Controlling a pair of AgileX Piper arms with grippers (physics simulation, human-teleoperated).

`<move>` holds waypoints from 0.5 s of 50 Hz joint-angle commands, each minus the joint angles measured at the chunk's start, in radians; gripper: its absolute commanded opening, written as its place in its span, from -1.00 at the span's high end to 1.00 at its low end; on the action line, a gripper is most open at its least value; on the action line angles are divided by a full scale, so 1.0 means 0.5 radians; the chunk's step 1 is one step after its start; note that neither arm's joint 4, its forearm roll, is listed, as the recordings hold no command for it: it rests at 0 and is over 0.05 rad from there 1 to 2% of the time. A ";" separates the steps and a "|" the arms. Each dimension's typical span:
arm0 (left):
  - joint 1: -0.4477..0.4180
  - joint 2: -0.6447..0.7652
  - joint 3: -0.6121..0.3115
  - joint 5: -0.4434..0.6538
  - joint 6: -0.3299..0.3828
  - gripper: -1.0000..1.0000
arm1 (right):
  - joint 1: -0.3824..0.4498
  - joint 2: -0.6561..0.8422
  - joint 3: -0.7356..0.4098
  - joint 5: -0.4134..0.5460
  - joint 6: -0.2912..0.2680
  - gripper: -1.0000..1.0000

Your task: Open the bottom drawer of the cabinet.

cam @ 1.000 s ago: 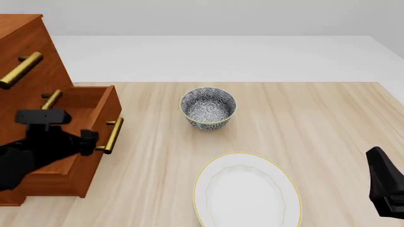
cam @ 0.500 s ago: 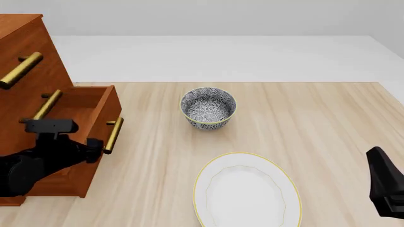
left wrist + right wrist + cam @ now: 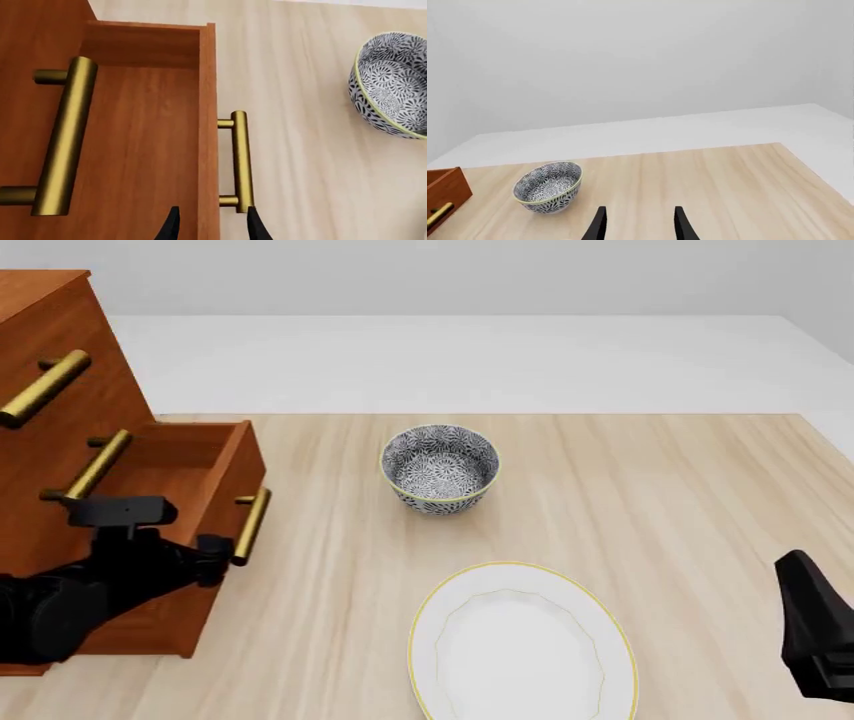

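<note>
A: How does the left arm stand?

B: In the front view it comes in low from the left side. The left gripper [image 3: 214, 546] is at the front panel of the bottom drawer [image 3: 180, 540], and a small black camera block sits on top of the wrist.

A: And the fingers?

B: The wrist view shows two black fingertips [image 3: 173, 227] with a gap between them, spread apart. The front panel edge of the drawer stands in that gap. One tip is inside the drawer box, the other tip is outside, touching or almost touching the near end of the brass handle [image 3: 241, 160]. I cannot tell if they press on the wood.

A: Where is the drawer relative to the gripper?

B: It lies straight ahead of the fingers and is pulled out from the cabinet [image 3: 60, 370], so its box is open on top. The handle of the middle drawer [image 3: 63, 145] is to the side of the gripper, above the open box.

A: The right arm?

B: The right gripper [image 3: 637, 225] is well apart from the cabinet, at the right edge of the table [image 3: 694, 500]. Its two fingers are apart and hold nothing. The patterned bowl [image 3: 548, 186] lies ahead of it, and the white plate [image 3: 521, 640] is between both arms
</note>
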 commanded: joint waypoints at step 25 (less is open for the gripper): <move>-0.216 0.371 -0.016 -0.222 -0.136 -1.00 | -0.051 -0.001 -0.016 0.020 -0.002 -1.00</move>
